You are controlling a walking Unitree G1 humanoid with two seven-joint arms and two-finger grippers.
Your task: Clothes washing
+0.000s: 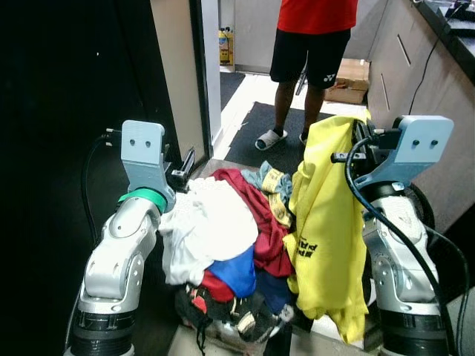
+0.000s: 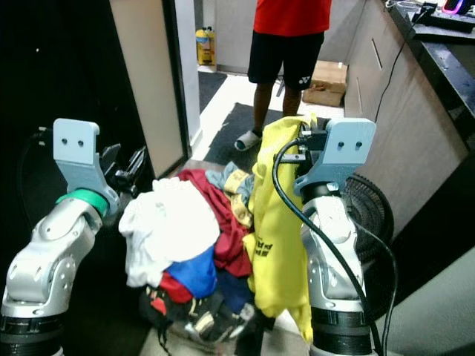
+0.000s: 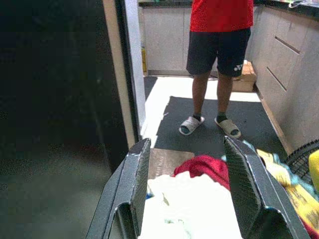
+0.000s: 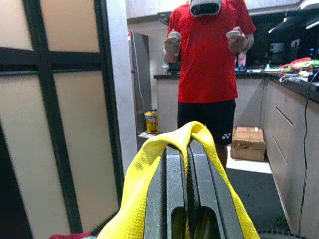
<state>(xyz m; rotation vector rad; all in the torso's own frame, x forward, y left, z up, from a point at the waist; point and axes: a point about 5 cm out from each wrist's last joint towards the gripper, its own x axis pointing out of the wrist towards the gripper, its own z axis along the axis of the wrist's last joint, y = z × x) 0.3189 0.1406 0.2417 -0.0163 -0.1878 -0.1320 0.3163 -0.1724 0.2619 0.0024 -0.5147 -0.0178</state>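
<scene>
A heap of clothes [image 1: 230, 245] lies in a basket before me: white, red, blue and dark pieces. My right gripper [image 4: 188, 149] is shut on a yellow shirt [image 1: 326, 222], which hangs from it to the right of the heap, lifted above it. The yellow cloth drapes over both fingers [image 4: 172, 184] in the right wrist view. My left gripper [image 3: 184, 164] is open, raised at the left of the heap just above a white garment [image 1: 208, 222], with nothing between its fingers [image 3: 134, 184].
A person in a red shirt and black shorts [image 1: 308, 52] stands ahead on a dark mat [image 1: 274, 133], holding controllers. A door frame [image 1: 182, 81] is at the left, cabinets [image 1: 404, 81] at the right, a cardboard box [image 1: 350, 80] and a fan [image 2: 371, 204] nearby.
</scene>
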